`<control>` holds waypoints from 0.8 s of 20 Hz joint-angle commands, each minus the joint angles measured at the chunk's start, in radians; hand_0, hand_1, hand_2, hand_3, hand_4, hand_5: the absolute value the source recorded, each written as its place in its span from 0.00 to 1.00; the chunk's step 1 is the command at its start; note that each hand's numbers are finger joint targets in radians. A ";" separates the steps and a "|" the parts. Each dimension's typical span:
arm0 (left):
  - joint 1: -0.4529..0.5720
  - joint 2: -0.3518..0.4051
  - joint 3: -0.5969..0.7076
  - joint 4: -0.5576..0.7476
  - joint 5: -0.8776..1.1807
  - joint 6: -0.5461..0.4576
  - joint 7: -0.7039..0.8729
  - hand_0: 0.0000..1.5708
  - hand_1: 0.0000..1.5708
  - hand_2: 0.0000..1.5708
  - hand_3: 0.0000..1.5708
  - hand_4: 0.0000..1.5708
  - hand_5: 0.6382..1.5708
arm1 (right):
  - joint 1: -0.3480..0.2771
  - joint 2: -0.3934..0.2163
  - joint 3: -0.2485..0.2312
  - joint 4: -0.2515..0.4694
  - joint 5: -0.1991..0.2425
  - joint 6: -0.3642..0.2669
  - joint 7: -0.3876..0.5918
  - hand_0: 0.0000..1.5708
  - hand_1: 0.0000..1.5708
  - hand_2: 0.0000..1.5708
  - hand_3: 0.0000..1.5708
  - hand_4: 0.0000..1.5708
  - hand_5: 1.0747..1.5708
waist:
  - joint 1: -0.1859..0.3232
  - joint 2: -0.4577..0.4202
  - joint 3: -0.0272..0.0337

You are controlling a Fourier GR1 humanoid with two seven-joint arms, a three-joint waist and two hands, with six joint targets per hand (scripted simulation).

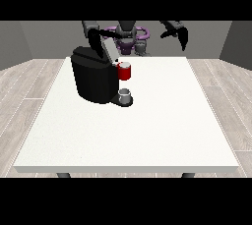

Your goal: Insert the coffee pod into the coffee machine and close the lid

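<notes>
One black coffee machine stands on the white desk, lid raised. One red pod holder, one grey cup. Hand at the view's right: raised, fingers curled downward, empty. Other hand's state: cannot tell.

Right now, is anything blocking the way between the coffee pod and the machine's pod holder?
Nothing visible blocks it. The coffee pod already sits at the top of the red pod holder on the coffee machine, and the grey lid is raised behind it. The hand at the view's right hangs well away.
</notes>
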 commanded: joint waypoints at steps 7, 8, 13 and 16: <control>0.015 -0.024 -0.054 -0.064 -0.016 0.029 0.046 0.00 0.00 0.00 0.00 0.23 1.00 | -0.121 -0.030 0.028 0.051 0.048 0.008 0.023 0.00 0.00 0.00 0.00 0.07 1.00 | 0.045 0.006 0.0001; -0.043 -0.006 -0.037 -0.041 -0.003 0.020 0.030 0.00 0.00 0.00 0.00 0.24 1.00 | -0.141 -0.006 0.060 0.040 0.083 -0.017 -0.022 0.00 0.00 0.00 0.00 0.08 1.00 | 0.044 0.062 -0.0001; -0.074 0.003 -0.028 -0.026 -0.004 0.031 0.055 0.00 0.00 0.00 0.00 0.20 1.00 | -0.180 0.003 0.067 0.018 0.074 0.001 -0.002 0.00 0.00 0.00 0.00 0.00 1.00 | 0.044 0.070 0.0003; -0.039 -0.048 -0.087 -0.040 -0.032 0.042 0.026 0.00 0.00 0.00 0.00 0.21 1.00 | -0.199 0.021 0.062 0.020 0.079 -0.033 0.017 0.00 0.00 0.00 0.00 0.00 1.00 | 0.090 0.072 0.0004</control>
